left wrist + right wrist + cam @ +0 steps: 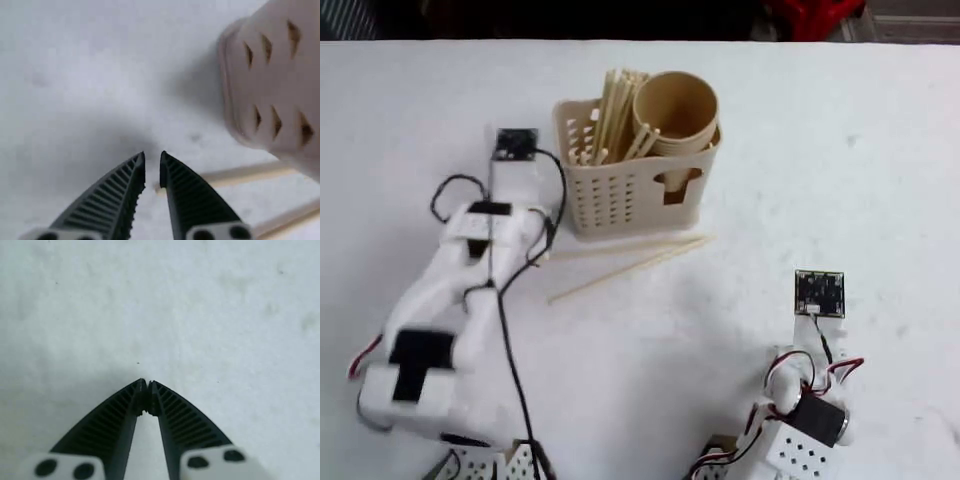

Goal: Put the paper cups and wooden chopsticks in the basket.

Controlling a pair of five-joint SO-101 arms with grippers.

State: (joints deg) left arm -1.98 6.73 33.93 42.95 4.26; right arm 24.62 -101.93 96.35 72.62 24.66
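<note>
Two chopsticks (pixel 630 262) lie beside the basket (pixel 630 195); left jaws, narrowly apart at their ends, must clamp one; right jaws together.

The basket (pixel 620 200) is matt plastic, the chopsticks (pixel 610 276) wood

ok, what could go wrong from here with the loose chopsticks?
1. The left end effector sits narrowly open at the end of the loose chopsticks; gripped there, they may pivot or slip.
2. The basket is close beside it and could be bumped.
3. Paper cups and stored chopsticks crowd the basket; insertion may jam.
</note>
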